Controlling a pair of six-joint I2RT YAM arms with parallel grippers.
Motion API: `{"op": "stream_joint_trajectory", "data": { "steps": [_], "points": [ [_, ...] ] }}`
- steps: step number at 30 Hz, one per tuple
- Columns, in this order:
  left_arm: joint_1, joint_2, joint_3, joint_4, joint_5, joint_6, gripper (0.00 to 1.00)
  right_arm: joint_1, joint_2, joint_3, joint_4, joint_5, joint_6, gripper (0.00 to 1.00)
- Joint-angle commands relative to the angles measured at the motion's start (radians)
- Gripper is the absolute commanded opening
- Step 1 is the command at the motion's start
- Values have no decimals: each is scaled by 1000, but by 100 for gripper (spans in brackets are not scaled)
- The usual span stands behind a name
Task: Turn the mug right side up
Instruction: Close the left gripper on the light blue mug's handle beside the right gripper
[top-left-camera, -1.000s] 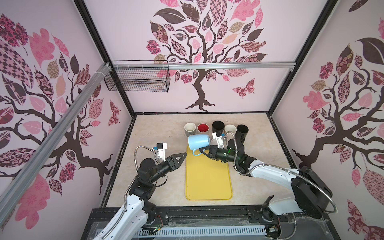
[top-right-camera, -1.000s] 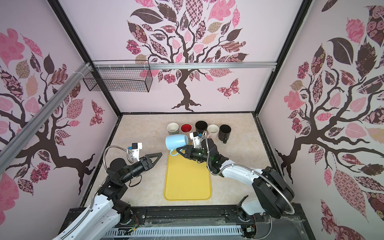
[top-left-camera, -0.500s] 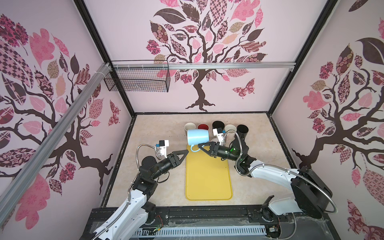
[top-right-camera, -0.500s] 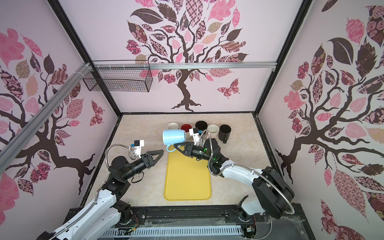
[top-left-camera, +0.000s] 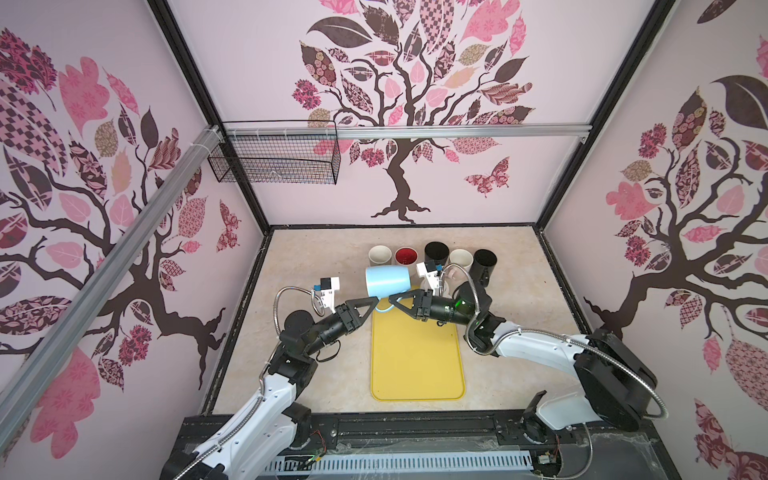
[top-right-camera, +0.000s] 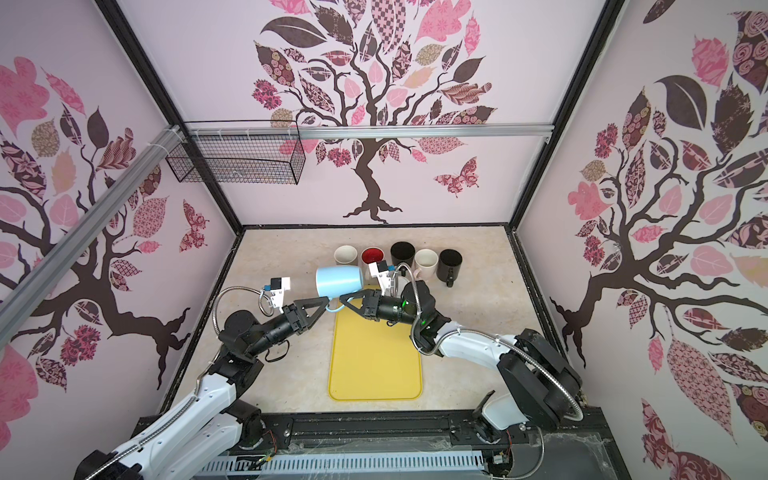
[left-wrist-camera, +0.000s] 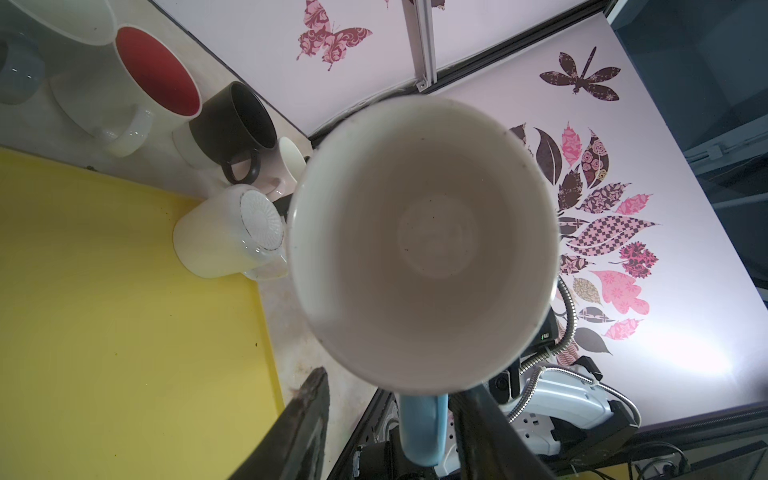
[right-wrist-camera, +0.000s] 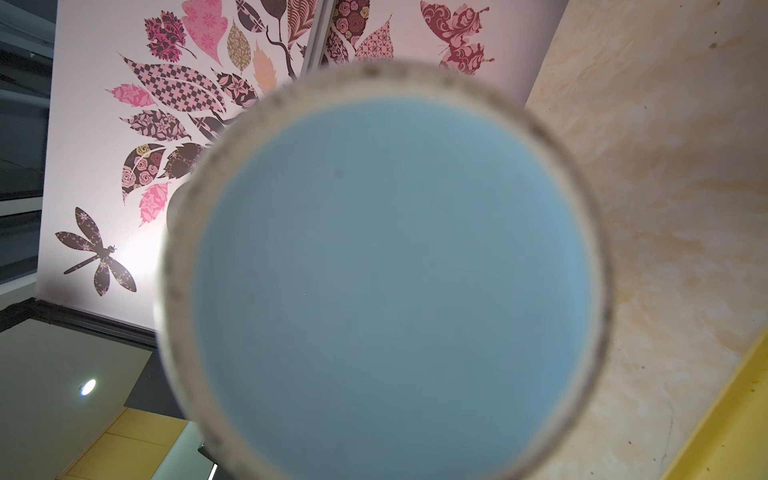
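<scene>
Left wrist, fingers (left-wrist-camera: 305, 419) half-open, flanking mug handle (left-wrist-camera: 422, 428)

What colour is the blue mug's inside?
Off-white; the mug shows it best in the left wrist view.

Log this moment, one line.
blue mug: lifted, on its side | right gripper: shut on handle | left gripper: open, straddling handle

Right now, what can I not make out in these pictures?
- Right gripper fingertips: right wrist view, blurred blue mug base fills it.
- Mug handle: both top views, partly behind gripper tips.
- Upside-down white mug: both top views, mostly behind right wrist camera.
</scene>
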Motion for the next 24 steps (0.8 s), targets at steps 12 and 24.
{"op": "stream_joint_trajectory", "data": {
  "steps": [12, 24],
  "points": [
    [2, 7, 61, 135, -38, -82, 41, 77, 45, 51, 228, 43, 15, 0],
    [2, -12, 48, 154, -69, -102, 34, 96, 100, 77, 321, 49, 69, 0]
  ]
}}
